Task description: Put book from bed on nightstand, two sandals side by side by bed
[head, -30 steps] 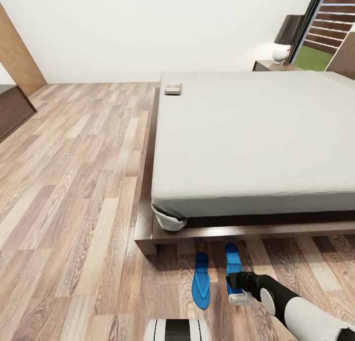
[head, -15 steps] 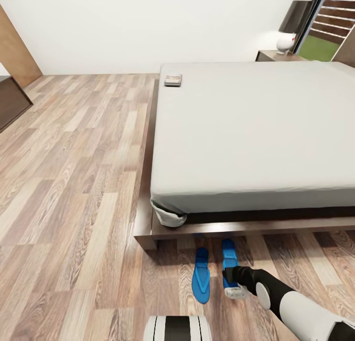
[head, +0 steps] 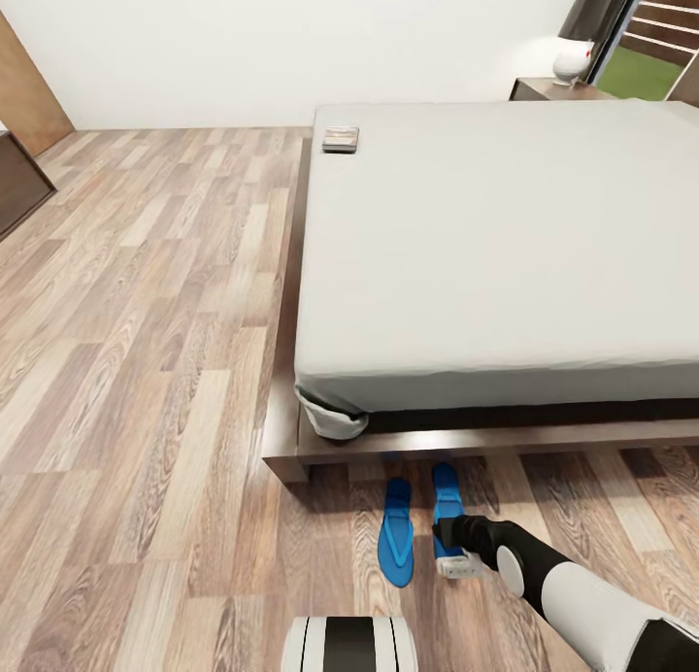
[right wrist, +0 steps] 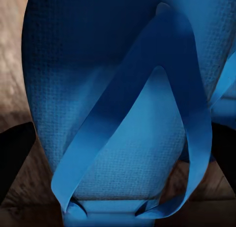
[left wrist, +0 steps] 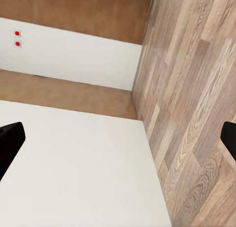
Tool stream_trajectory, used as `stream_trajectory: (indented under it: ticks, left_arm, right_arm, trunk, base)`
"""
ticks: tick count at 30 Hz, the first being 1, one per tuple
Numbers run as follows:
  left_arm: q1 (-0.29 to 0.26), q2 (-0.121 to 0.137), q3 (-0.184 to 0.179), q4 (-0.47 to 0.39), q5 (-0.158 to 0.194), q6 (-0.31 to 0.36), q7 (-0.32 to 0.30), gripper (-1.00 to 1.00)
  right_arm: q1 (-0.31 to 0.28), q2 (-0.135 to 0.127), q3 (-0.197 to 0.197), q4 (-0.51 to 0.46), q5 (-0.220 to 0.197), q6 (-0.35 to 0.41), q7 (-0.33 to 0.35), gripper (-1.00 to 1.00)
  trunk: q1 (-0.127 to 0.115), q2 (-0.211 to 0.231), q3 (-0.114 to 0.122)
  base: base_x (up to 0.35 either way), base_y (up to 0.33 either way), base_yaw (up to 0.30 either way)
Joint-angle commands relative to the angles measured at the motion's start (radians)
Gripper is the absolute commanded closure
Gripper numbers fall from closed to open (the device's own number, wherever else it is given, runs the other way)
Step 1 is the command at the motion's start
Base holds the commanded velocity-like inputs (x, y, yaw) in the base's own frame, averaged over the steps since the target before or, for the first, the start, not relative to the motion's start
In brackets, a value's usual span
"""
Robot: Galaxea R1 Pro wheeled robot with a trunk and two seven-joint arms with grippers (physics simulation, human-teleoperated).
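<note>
Two blue sandals lie side by side on the wood floor along the near long side of the bed (head: 505, 245). The left sandal (head: 395, 543) lies free. My right gripper (head: 449, 548) hangs low over the toe end of the right sandal (head: 447, 497). In the right wrist view that sandal (right wrist: 123, 104) fills the gap between the wide-apart fingertips (right wrist: 14, 153), so the gripper (right wrist: 118, 148) is open. The book (head: 341, 138) lies on the mattress's far left corner. My left gripper (left wrist: 118, 138) is open and holds nothing.
A dark nightstand (head: 549, 90) with a white lamp (head: 571, 62) stands beyond the bed's far right side. The dark bed frame (head: 291, 453) juts out just ahead of the sandals. Open plank floor (head: 146, 313) spreads to the left, with a dark bench (head: 15, 182) at the far left.
The whole picture has shifted, so the camera has moved. My right gripper has edged a little left over the right sandal. The right sandal has shifted closer to the left one; the left sandal and the book stay where they were.
</note>
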Motion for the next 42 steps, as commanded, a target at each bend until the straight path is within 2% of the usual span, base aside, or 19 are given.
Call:
stream_trajectory:
  ticks: [1, 4, 11, 15, 18, 27, 32, 38, 42]
  left_arm:
    - [0.000, 0.000, -0.006, -0.001, 0.011, -0.005, 0.002, -1.00]
    - [0.000, 0.000, -0.006, -0.001, 0.011, -0.005, 0.002, -1.00]
    - [0.000, 0.000, -0.006, -0.001, 0.011, -0.005, 0.002, -1.00]
    - [0.000, 0.000, -0.007, -0.001, 0.011, -0.005, 0.002, -1.00]
    - [0.000, 0.000, -0.007, -0.001, 0.011, -0.005, 0.002, -1.00]
    - [0.000, 0.000, -0.008, -0.001, 0.011, -0.005, 0.002, -1.00]
    - [0.000, -0.001, -0.008, -0.001, 0.011, -0.005, 0.002, -1.00]
    - [0.000, -0.001, -0.008, -0.001, 0.011, -0.005, 0.003, -1.00]
    - [0.000, -0.001, -0.008, -0.001, 0.011, -0.005, 0.003, -1.00]
  right_arm:
    - [-0.003, -0.001, 0.004, 0.003, 0.002, -0.005, 0.004, 1.00]
    - [-0.007, -0.001, 0.004, 0.011, 0.002, -0.005, 0.003, 1.00]
    - [-0.010, 0.000, 0.005, 0.021, 0.001, -0.005, 0.001, 1.00]
    - [-0.011, 0.000, 0.005, 0.022, 0.001, -0.005, 0.000, 1.00]
    - [-0.012, 0.001, 0.005, 0.022, 0.001, -0.005, 0.000, 1.00]
    - [-0.021, 0.001, 0.005, 0.021, 0.000, -0.005, -0.001, 1.00]
    - [-0.031, 0.001, 0.005, 0.021, 0.000, -0.005, -0.001, 1.00]
    - [-0.037, 0.002, 0.005, 0.021, 0.000, -0.005, -0.002, 1.00]
    - [-0.039, 0.002, 0.005, 0.021, 0.000, -0.005, -0.002, 1.00]
  trunk:
    - [0.000, 0.000, -0.001]
    - [0.000, 0.000, -0.001]
    - [0.003, -0.002, -0.028]
    - [0.003, -0.002, -0.028]
    - [0.004, -0.003, -0.039]
    - [0.004, -0.003, -0.039]
    - [0.007, -0.004, -0.059]
    - [0.007, -0.004, -0.059]
    - [0.008, -0.005, -0.074]
  base:
    - [0.000, 0.000, 0.000]
    - [0.000, 0.000, 0.000]
    - [0.000, 0.000, 0.000]
    - [0.000, 0.000, 0.000]
    - [0.000, 0.000, 0.000]
    - [0.000, 0.000, 0.000]
    - [0.000, 0.000, 0.000]
    - [0.000, 0.000, 0.000]
    - [0.000, 0.000, 0.000]
